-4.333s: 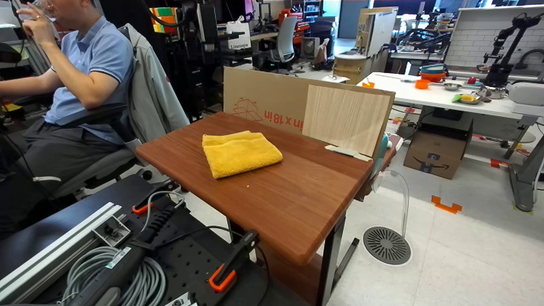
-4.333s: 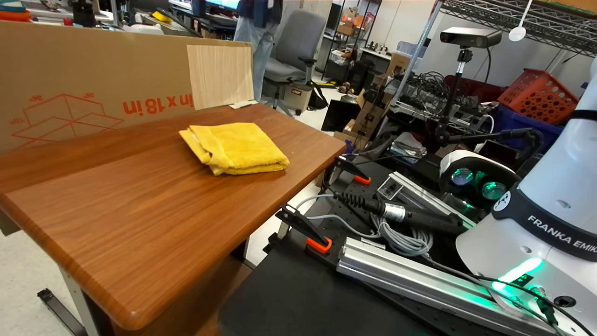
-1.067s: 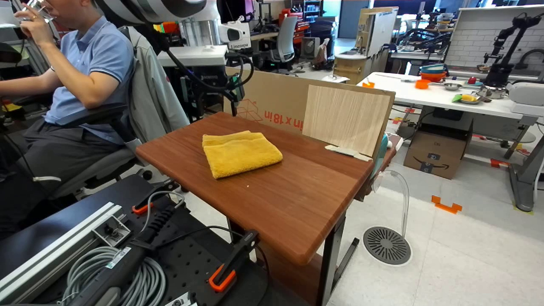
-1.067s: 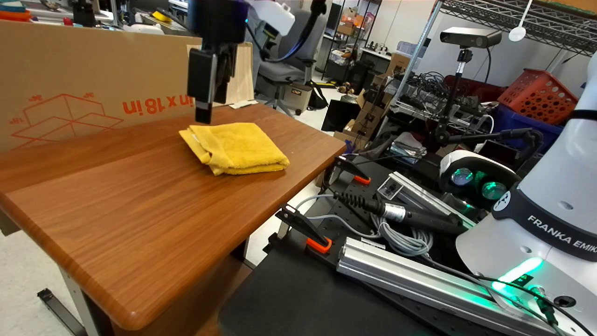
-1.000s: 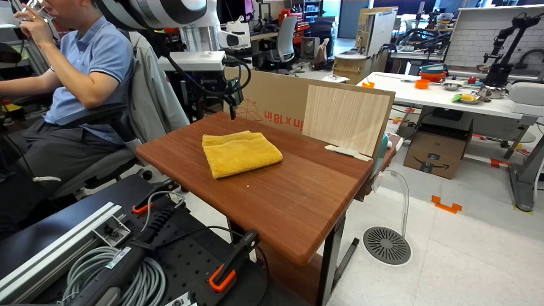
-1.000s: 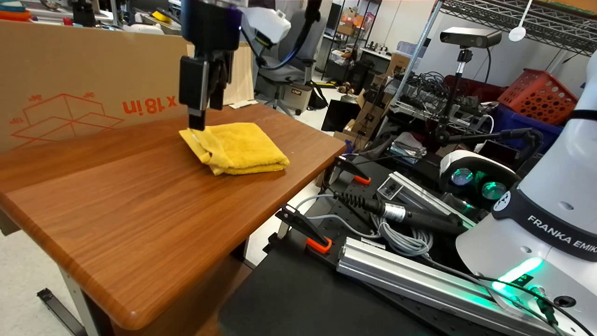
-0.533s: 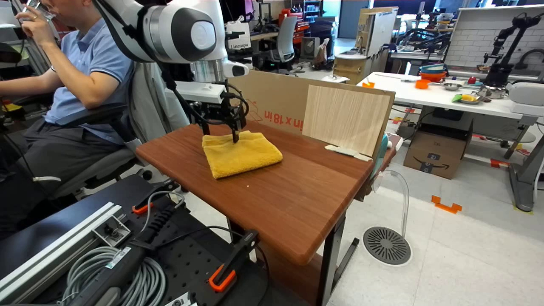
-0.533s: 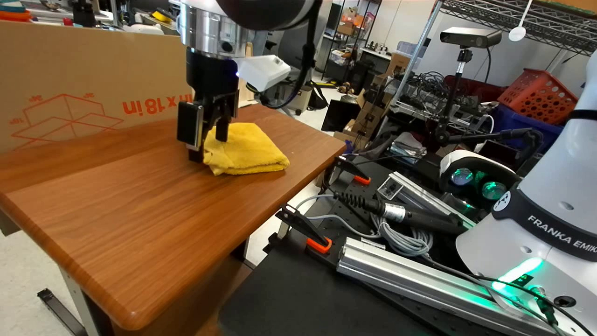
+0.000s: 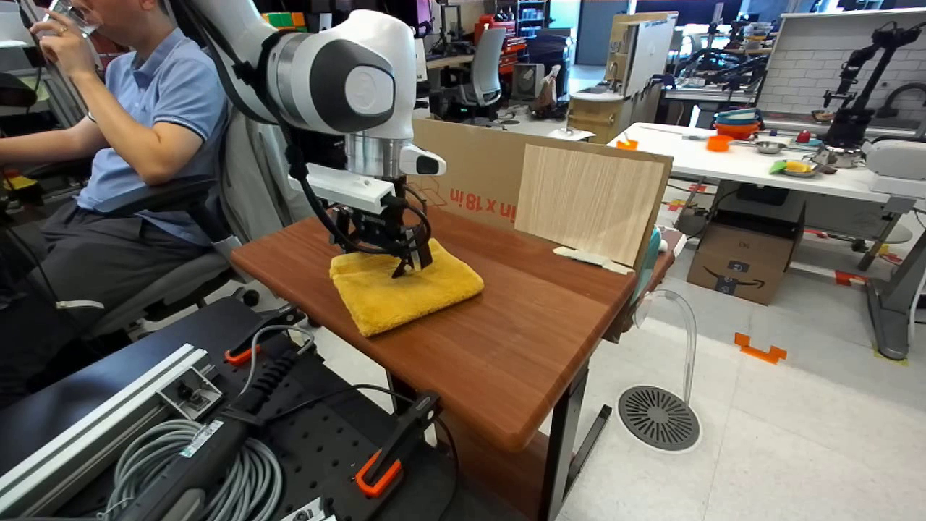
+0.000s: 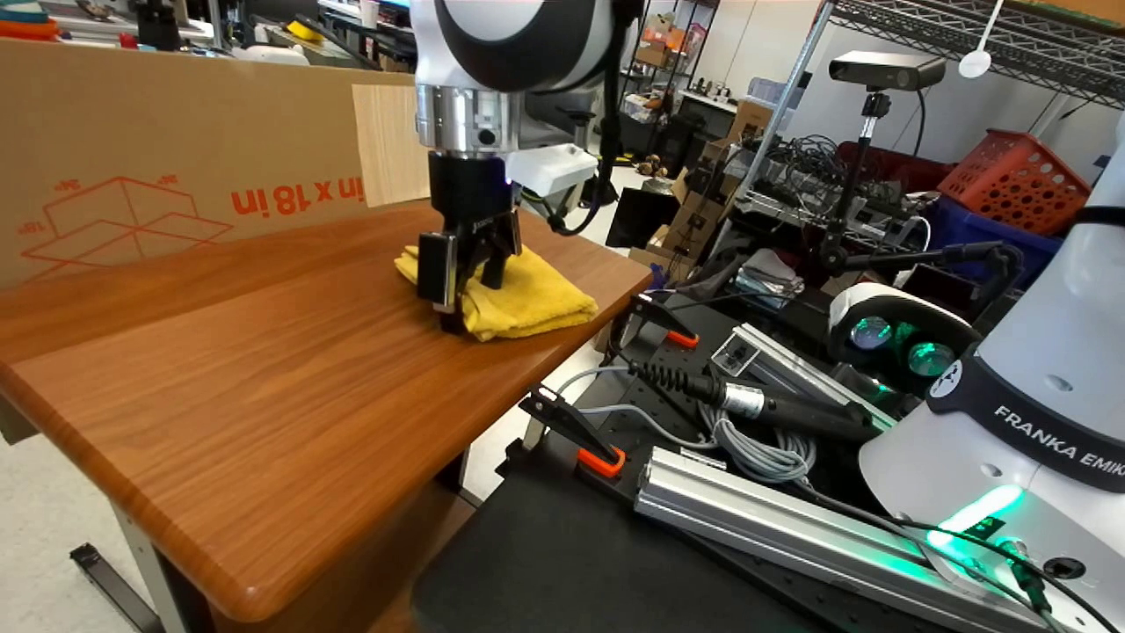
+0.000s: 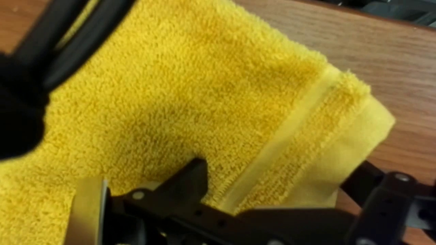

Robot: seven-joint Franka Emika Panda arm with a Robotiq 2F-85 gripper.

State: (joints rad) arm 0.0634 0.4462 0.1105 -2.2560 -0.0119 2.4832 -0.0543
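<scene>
Towel of bright yellow terry cloth (image 9: 412, 300), folded into a flat pad, lies beneath and partly between the jaws of a black two-finger gripper (image 11: 280, 173). In the wrist view one dark finger (image 11: 190, 182) comes down over the cloth, while its partner stands just past the smooth hem, above the brown wood-grain tabletop (image 11: 391, 61); the hem and its woven stripe run through the gap. The jaws are spread, with a broad space between the tips, and they grip nothing. In both exterior views the inner tip reaches the upper face of the towel and seems to touch it; how hard it presses, I cannot tell. The outer tip, seen in an exterior view, sits low, right beside the folded edge.

The white and grey Franka arm (image 9: 347, 79) enters from the upper left of an exterior view, bends at its rounded wrist joint and carries its silver cylindrical flange (image 10: 466, 119) nearly upright, so the gripper points down at the tabletop. A white box-like housing (image 10: 552, 167) juts sideways from the wrist. Behind, an upright brown cardboard sheet (image 10: 193, 149) printed in red lines the tabletop's far side.
</scene>
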